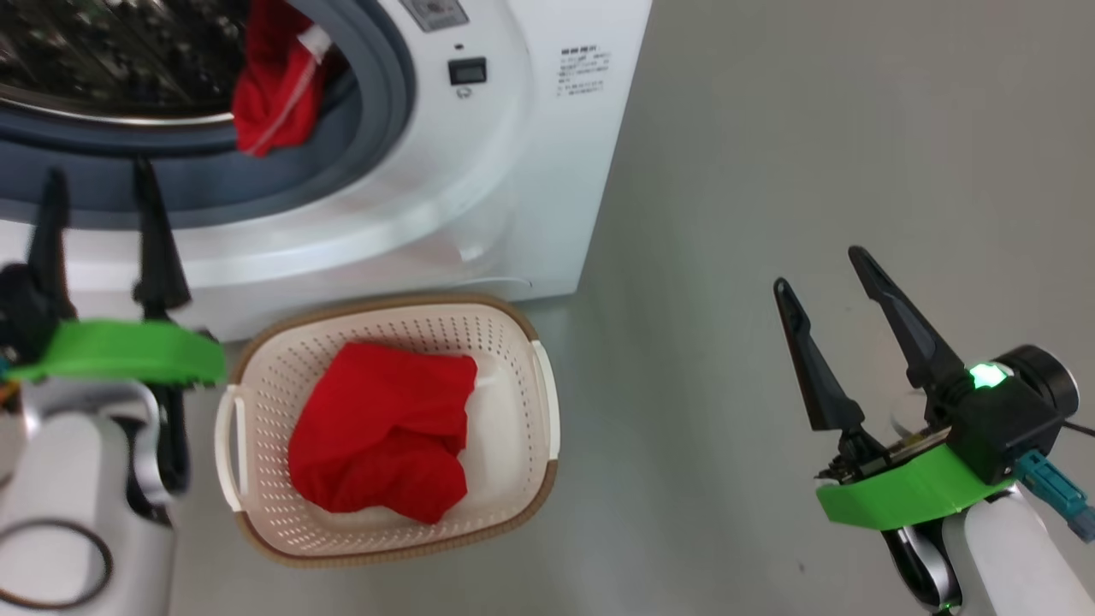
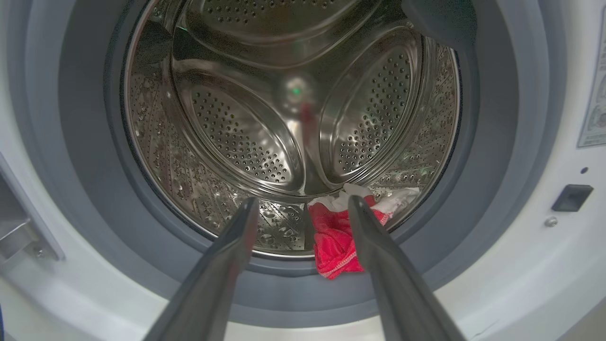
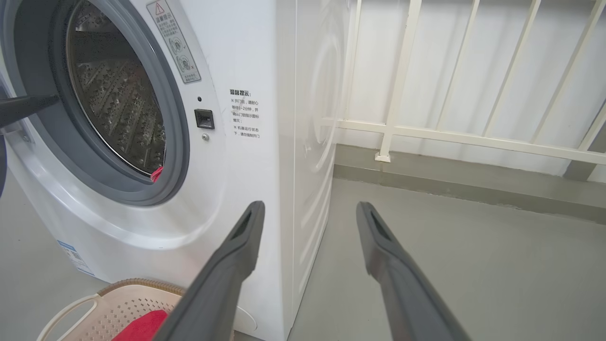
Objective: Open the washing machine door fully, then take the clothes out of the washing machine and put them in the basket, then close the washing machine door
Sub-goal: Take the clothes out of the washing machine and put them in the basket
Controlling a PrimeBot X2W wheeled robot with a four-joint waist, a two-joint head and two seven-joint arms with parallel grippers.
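The white washing machine (image 1: 530, 171) stands with its mouth uncovered; the washing machine door is out of view. Red clothes (image 1: 278, 90) with white trim hang over the grey rubber ring at the drum's lower edge, seen also as red clothes (image 2: 334, 237) in the left wrist view. More red cloth (image 1: 381, 432) lies in the cream basket (image 1: 522, 338) on the floor before the machine. My left gripper (image 1: 98, 192) is open and empty, pointing at the drum mouth. My right gripper (image 1: 821, 269) is open and empty over the floor to the right.
Grey floor (image 1: 770, 171) spreads to the right of the machine. In the right wrist view a white railing (image 3: 450, 132) runs behind the machine's side, above a low kerb. The basket (image 3: 118, 303) sits close against the machine's front.
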